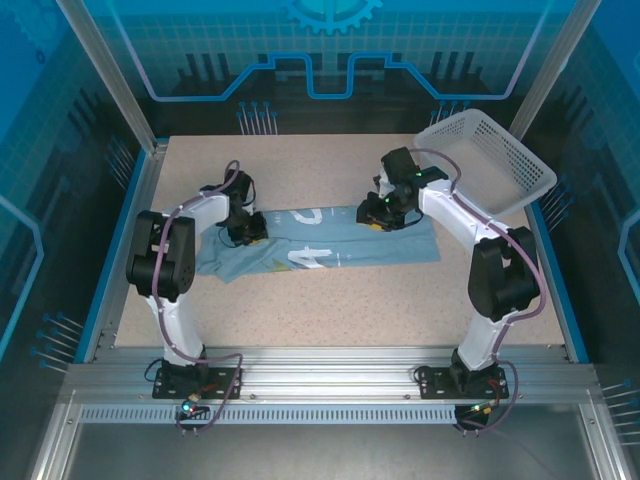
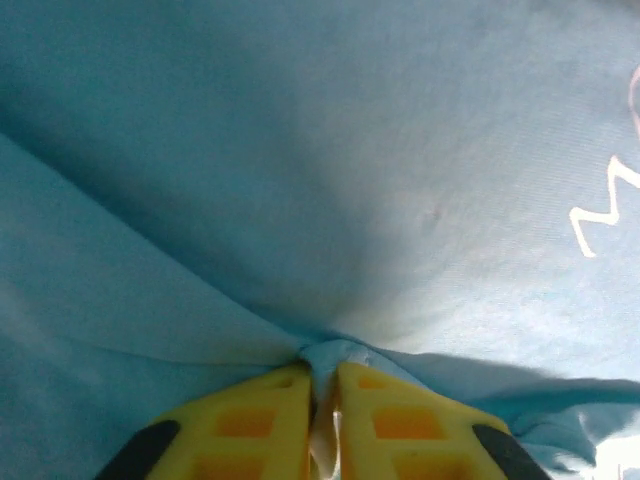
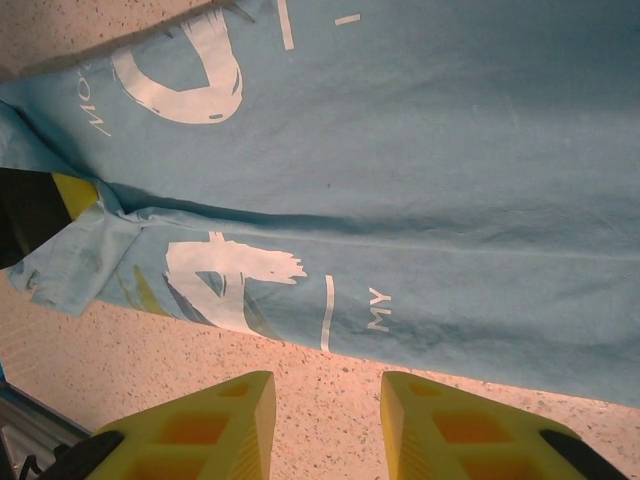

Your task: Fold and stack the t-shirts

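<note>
- Yellow fingers of the left gripper (image 2: 322, 390) pinch a fold of the t-shirt (image 2: 300, 150), far from the basket (image 1: 520, 160).
- Its jaws spread and empty, the right gripper (image 3: 328, 398) hangs nearer the basket.
- The t-shirt lies on the table (image 1: 350, 310), left of the basket.

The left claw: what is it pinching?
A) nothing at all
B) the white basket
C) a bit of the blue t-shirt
C: the left wrist view shows the left claw shut, with a bunch of the blue t-shirt squeezed in it.
</note>
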